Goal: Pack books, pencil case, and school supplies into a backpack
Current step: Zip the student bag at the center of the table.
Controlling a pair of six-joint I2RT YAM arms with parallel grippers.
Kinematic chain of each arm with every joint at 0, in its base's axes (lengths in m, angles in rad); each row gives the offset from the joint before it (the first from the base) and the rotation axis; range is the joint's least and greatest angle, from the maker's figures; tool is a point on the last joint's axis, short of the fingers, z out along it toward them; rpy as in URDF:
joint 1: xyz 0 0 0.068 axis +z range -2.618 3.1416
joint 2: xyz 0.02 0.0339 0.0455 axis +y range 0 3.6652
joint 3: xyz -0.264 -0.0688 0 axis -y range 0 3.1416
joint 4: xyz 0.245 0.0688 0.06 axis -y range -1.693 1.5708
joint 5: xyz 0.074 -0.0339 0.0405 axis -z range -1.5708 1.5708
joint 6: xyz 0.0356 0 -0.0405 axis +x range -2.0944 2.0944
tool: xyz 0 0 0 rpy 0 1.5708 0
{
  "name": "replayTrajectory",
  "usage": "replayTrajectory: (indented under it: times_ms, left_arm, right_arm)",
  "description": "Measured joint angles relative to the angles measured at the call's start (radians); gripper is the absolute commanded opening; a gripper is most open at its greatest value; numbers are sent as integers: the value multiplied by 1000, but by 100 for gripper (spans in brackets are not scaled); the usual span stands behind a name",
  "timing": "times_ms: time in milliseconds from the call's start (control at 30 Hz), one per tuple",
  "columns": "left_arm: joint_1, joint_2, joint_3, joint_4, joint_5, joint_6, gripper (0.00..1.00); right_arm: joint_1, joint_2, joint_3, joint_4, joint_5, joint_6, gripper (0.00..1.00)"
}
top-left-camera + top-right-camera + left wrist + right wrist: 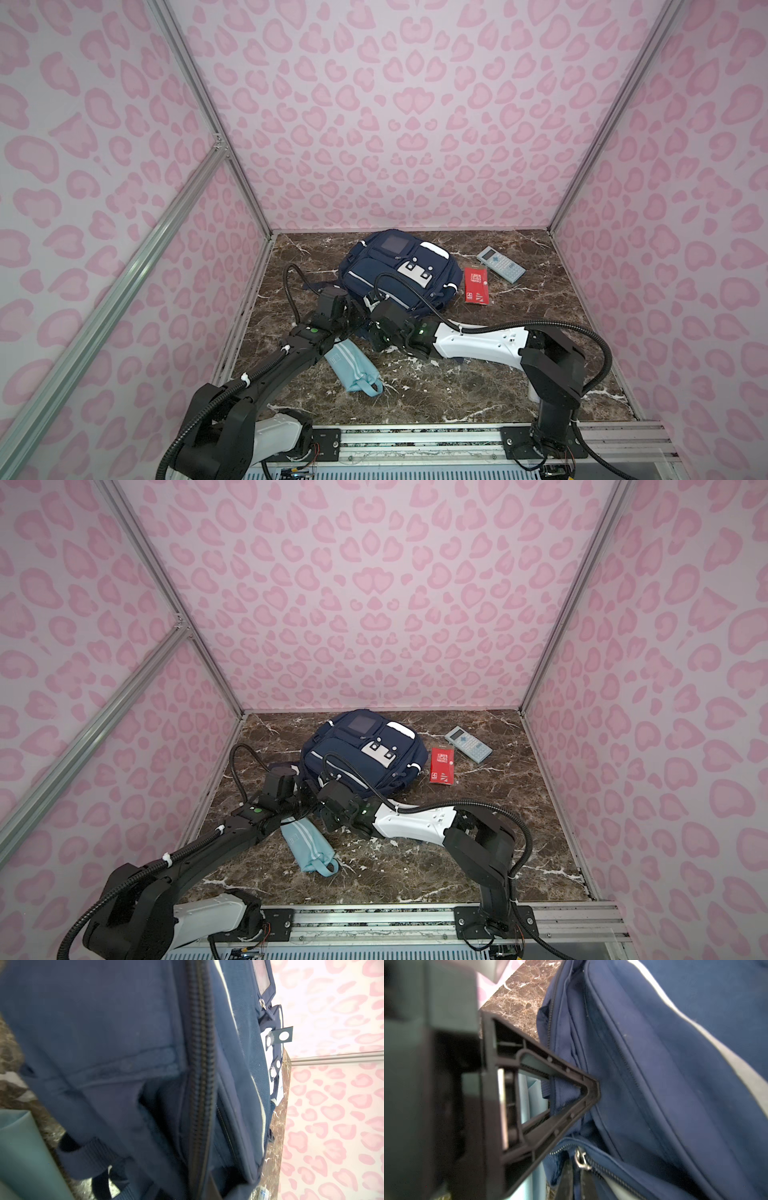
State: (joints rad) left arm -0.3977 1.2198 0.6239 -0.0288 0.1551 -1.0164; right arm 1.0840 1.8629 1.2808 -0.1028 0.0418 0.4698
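The navy backpack [399,266] [365,746] lies flat at the back middle of the marble table. Both grippers meet at its near edge. My left gripper [356,318] [305,791] is shut, and one of its fingers [589,1093] pinches a fold of backpack [675,1064] fabric. My right gripper [577,1169] [370,309] is shut on the blue tab just below the metal zipper slider [581,1159]. The aqua pencil case [353,370] [307,845] lies partly under the left arm. To the right of the backpack lie a red pack [476,284] and a calculator [500,264]. The books are out of view.
Pink patterned walls with metal frame posts [249,195] close in the table on three sides. A metal rail [415,436] carries both arm bases at the front edge. A long zipper [201,1064] runs down the backpack's side, and a bit of clear plastic [262,1192] lies beside it.
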Motion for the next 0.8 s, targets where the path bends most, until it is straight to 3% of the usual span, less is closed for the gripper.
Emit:
replayTrajectory:
  times_ms: [200,367,533,800]
  left_arm:
    - [47,-8,5,-1,63,-10,3]
    - [102,-31,35,-69,180,0,3]
    - [142,-68,53,-124,290,24,3]
    - [144,-81,53,-138,344,34,3]
  right_arm:
    - [-7,-50,-63,26,-30,-25,0]
    - [-42,-184,-301,149,-13,-2,0]
    - [-141,-271,-504,392,-140,32,0]
    - [-233,-335,-591,444,-273,35,0]
